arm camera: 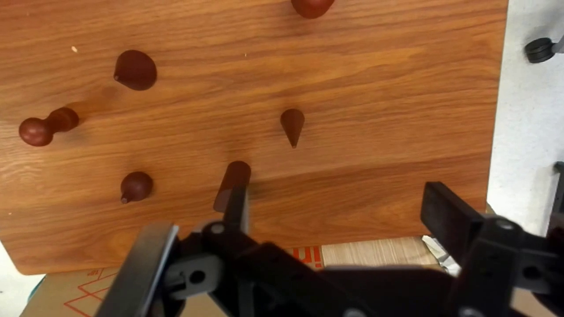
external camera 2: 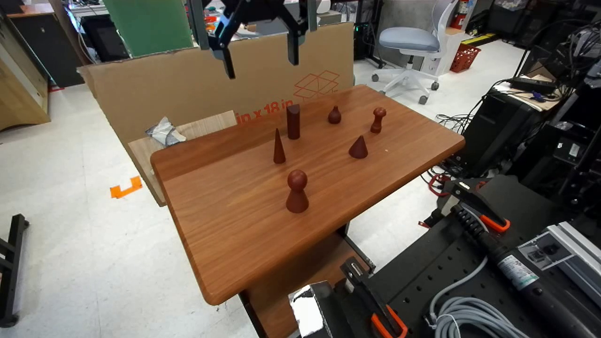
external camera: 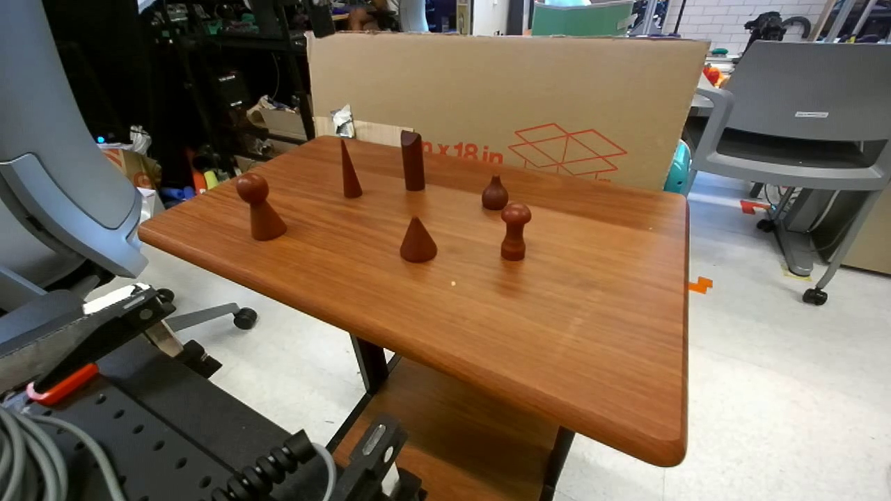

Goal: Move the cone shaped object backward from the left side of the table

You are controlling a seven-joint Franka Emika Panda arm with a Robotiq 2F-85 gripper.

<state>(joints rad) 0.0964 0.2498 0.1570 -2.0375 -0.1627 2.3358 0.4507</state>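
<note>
The cone shaped object, a tall slender dark reddish-brown wooden cone, stands upright on the table in both exterior views (external camera: 351,175) (external camera 2: 279,151). It also shows in the wrist view (arm camera: 292,124), above and left of the middle of the jaws. The table (external camera: 598,327) has a glossy reddish-brown top; it also shows in an exterior view (external camera 2: 216,230) and the wrist view (arm camera: 387,110). My gripper (external camera 2: 261,65) is open and empty, high above the table near the cardboard side. In the wrist view my gripper (arm camera: 337,191) has its fingers wide apart and touches nothing.
A dark block (external camera 2: 293,123) stands close to the cone, partly behind a finger in the wrist view (arm camera: 233,176). A ball-topped piece (external camera 2: 297,199), squat cone (external camera 2: 358,148), bulb piece (external camera 2: 334,116) and knob-topped piece (external camera 2: 377,121) also stand there. A cardboard sheet (external camera: 445,83) borders the table.
</note>
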